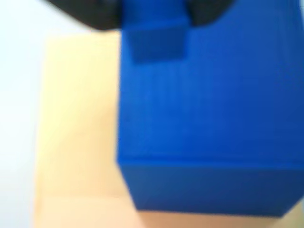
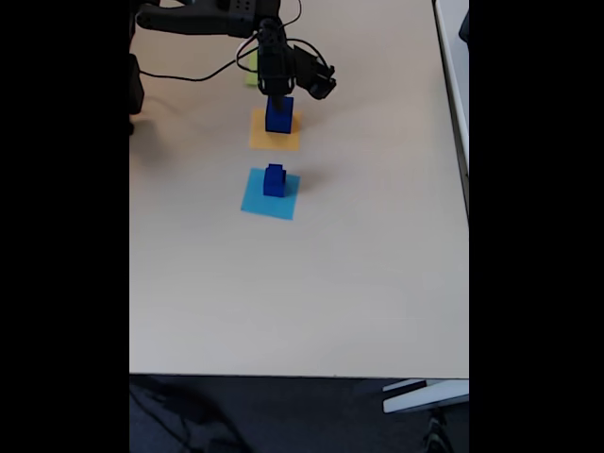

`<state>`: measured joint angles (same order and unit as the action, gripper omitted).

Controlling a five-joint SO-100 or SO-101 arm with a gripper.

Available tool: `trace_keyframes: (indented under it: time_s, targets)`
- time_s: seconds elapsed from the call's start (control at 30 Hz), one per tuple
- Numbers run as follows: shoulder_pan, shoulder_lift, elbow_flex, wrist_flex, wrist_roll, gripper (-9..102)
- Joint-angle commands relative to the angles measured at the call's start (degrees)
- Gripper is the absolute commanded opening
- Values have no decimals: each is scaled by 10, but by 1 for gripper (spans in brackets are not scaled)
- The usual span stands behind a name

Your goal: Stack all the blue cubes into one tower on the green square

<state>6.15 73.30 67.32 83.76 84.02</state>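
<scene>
**Nothing yet on green; two piles waiting elsewhere**

Starting nearest in the fixed view: lying bare across the whole front half of the worktop [image 2: 302, 302], so leaving plenty of free room there and off to the right. Sitting further in, on the light-blue square [image 2: 257, 202], the near pile [image 2: 275, 179], looking like a smaller blue cube on a larger one, though too small to be sure. Standing just beyond, on the orange square [image 2: 257, 138], the big cube [image 2: 278, 117], and in the wrist view [image 1: 209, 109] the small cube [image 1: 154, 40] held over it near its far edge. Hovering right over that, the pincer [image 2: 276, 94], its dark fingers [image 1: 90, 14] gripping the small cube's upper part. Peeking out behind the arm, the green square [image 2: 250, 75], mostly hidden, with no cube showing on its visible part.

Judging progress: hardly begun, with every cube needing to be carried to green.

Minding the room: working tight at the back, with the green square lying near the far edge, a cable [image 2: 189, 77] trailing close by, and the arm crowding that corner.
</scene>
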Motion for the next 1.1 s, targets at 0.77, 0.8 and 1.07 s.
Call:
trace_keyframes:
  time_s: [0.77,0.8,1.07]
  targets:
    - [178,-34,-123,47,-168,3]
    - [181,-37,-123,46,-172,3]
    - [202,-59,-153,33,-212,3]
